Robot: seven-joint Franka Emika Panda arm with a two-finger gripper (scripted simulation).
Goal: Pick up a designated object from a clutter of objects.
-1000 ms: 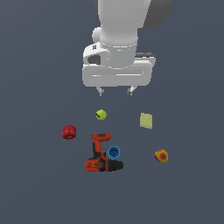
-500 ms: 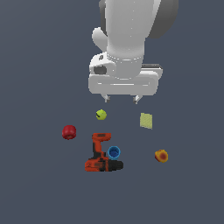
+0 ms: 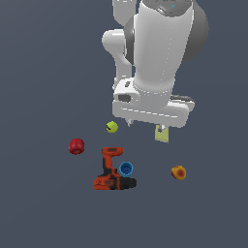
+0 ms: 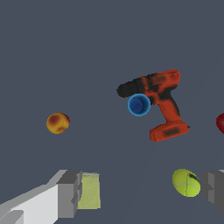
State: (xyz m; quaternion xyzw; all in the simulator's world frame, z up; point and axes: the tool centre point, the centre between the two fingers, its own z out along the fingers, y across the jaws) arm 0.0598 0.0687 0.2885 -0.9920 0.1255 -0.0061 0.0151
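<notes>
The designated object, an orange-yellow fruit with red patches, lies on the floor at the exterior view's right; it also shows in the wrist view. My gripper hangs open and empty well above the floor, between the yellow-green ball and the pale green flat square, away from the fruit. In the wrist view my gripper has its fingers wide apart with nothing between them. The rest of the clutter is the orange-black drill, the blue cup and the dark-red round object.
In the wrist view the drill lies with the blue cup against it. The yellow-green ball sits near one finger, the green square near the other. The red object is at the frame's edge.
The arm has moved toward the exterior view's right and looms larger and lower. The hand now covers part of the green square. The objects have not moved.
</notes>
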